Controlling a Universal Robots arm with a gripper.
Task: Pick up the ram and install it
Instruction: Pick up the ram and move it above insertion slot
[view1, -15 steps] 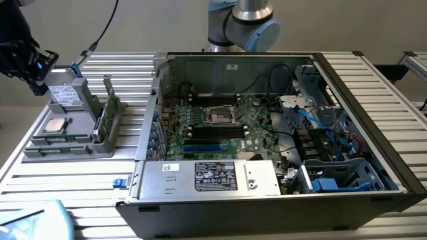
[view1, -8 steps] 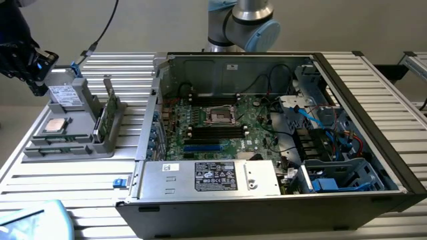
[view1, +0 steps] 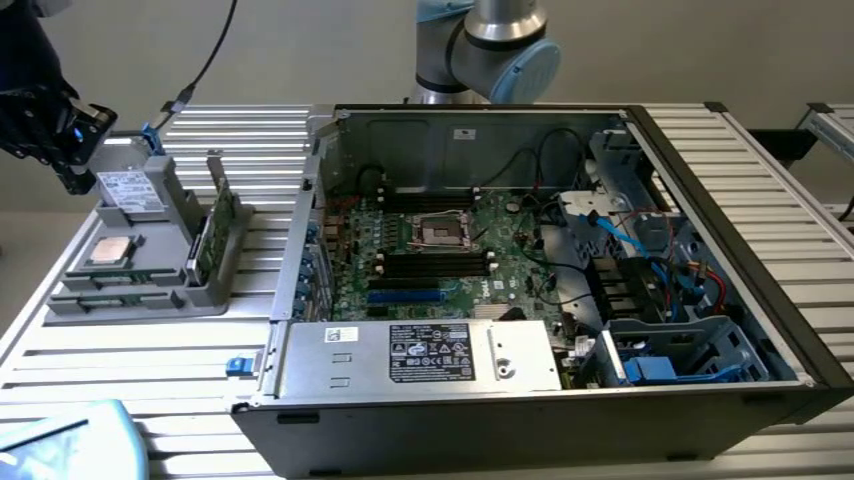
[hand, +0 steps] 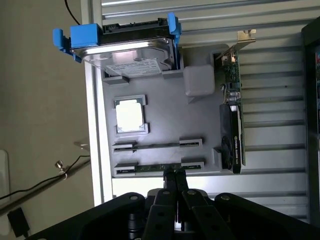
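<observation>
Closed, with its two fingers pressed together and holding nothing, the end effector (hand: 174, 173) hangs over the near edge of a grey tray (hand: 200, 115). In the exterior view it sits high at the left, well above the tray. The ram (hand: 150, 168) lies edge-up in the tray's outermost slot, between two end clips, directly below the fingertips in the wrist view. The neighbouring slot also holds a ram stick. Further along the tray are a processor (hand: 130, 115) and a hard drive (hand: 132, 55), with a graphics card (hand: 231, 130) standing along one side. An open computer case (view1: 400, 140) stands on the table (view1: 134, 360), just beside the tray.
</observation>
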